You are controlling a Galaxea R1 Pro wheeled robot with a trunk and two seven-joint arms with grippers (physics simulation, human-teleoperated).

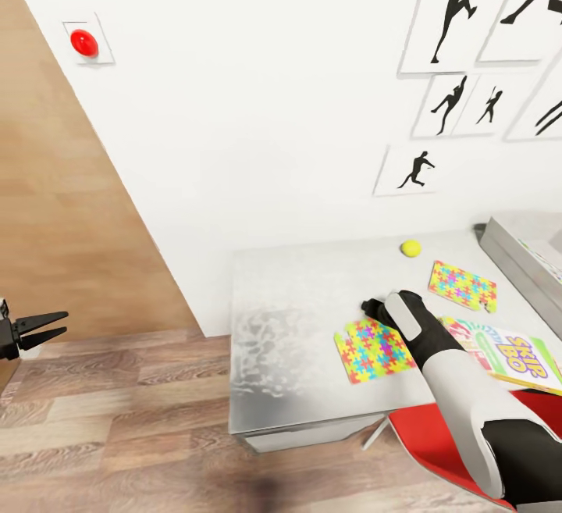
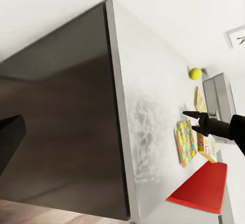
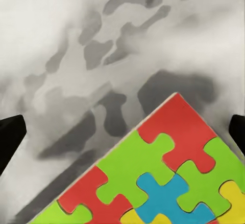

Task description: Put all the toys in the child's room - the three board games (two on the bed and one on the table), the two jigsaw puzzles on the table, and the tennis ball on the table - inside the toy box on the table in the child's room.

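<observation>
Head view: the right end effector (image 1: 373, 308), open and empty, is held over the near jigsaw puzzle (image 1: 373, 350) on the worktop (image 1: 297, 318); the tennis ball (image 1: 410, 247) lies at one o'clock. The left end effector (image 1: 48, 326) is spread, empty.

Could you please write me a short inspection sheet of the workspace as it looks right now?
Surface: white table, glossy, mostly bare at its near end.
Job's things: two jigsaw puzzles lying flat; tennis ball near the wall; Skip-Bo game box; grey toy box at the far right.
Clutter: red chair by the table.
Grippers: right gripper open over the nearer puzzle's corner; left gripper open, off the table.
Cables: nothing seen.
Surroundings: silhouette pictures, red wall button, wood floor.
</observation>
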